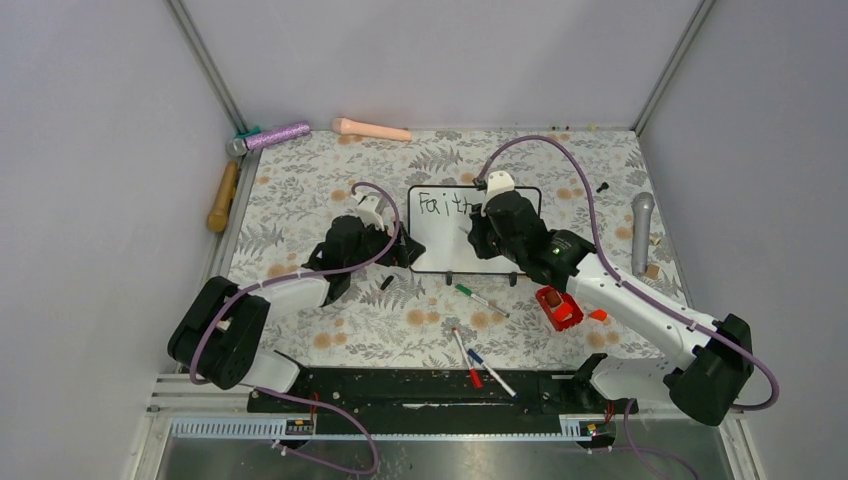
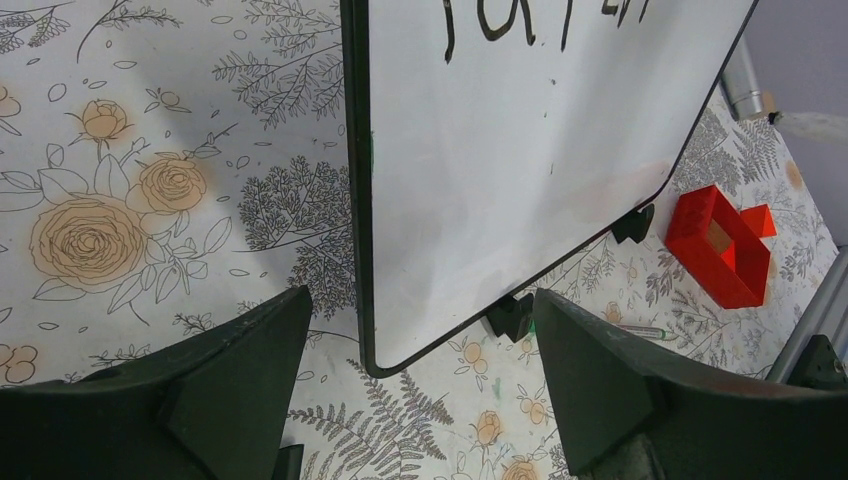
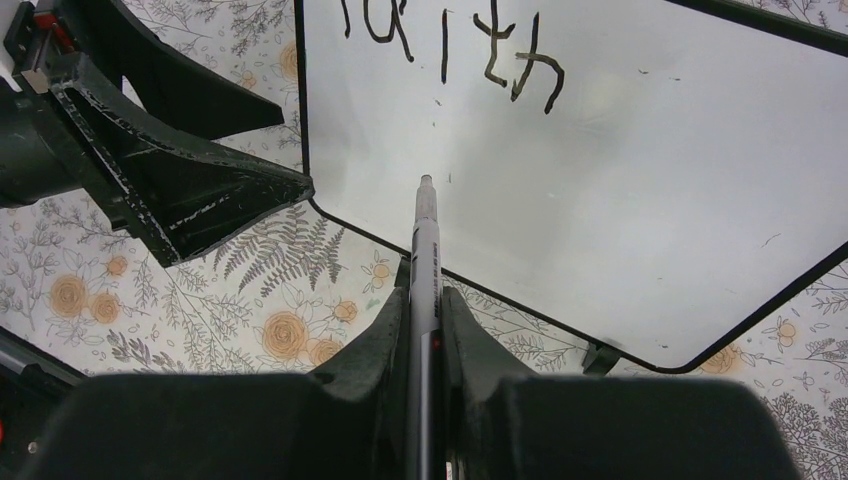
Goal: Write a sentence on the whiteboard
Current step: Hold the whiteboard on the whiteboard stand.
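Floral tablecloth (image 1: 300, 190) carries the whiteboard (image 3: 650, 200). The left gripper (image 2: 422, 300) gapes wide, the board's corner between its fingers. The right gripper (image 3: 425, 300) clamps a marker (image 3: 425, 240), its tip ahead, short of "Faith" (image 1: 440, 205).

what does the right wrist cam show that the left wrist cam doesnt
Only the right wrist view: the marker clamped in the right gripper, its tip over the whiteboard. Only the left wrist view: the red box past the board's feet. Both: the board, part of the writing, the floral cloth, and the open left gripper at the board's left edge.
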You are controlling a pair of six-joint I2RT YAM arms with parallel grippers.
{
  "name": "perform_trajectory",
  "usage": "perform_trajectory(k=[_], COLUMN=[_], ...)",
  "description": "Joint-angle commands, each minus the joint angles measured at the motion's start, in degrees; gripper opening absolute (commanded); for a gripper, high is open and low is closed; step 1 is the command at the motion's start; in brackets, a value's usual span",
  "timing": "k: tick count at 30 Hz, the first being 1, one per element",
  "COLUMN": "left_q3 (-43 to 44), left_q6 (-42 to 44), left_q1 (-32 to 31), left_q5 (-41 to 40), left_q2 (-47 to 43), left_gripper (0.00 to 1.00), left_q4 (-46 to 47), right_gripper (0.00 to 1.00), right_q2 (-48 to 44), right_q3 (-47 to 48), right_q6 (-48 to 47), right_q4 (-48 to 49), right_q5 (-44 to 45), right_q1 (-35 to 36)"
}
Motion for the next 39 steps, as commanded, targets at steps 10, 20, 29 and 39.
perform_trajectory(k=[10, 20, 29, 39], left_q3=[3.8, 4.9, 5.6, 7.7], left_q6=[0.7, 0.6, 0.9, 1.2], left_q1=[0.4, 0.4, 0.4, 0.5], left_q5=[3.7, 3.3, 1.7, 3.2], left_q2=[1.7, 2.6, 3.5, 5.9], left_gripper=[0.81, 0.75, 0.71, 0.7], left_q4=[0.8, -1.1, -2.9, -4.2], right_gripper=[0.0, 0.0, 0.0, 0.0], right_q2=[2.9, 3.8, 4.8, 9.0], right_q3=[4.9, 5.5, 8.0, 11.0], right_q6=[-1.7, 0.1, -0.4, -0.4], right_q4=[1.2, 2.4, 0.3, 0.4], right_q5=[1.4, 1.8, 4.4, 6.6], right_q1=[0.7, 0.8, 0.9, 2.7])
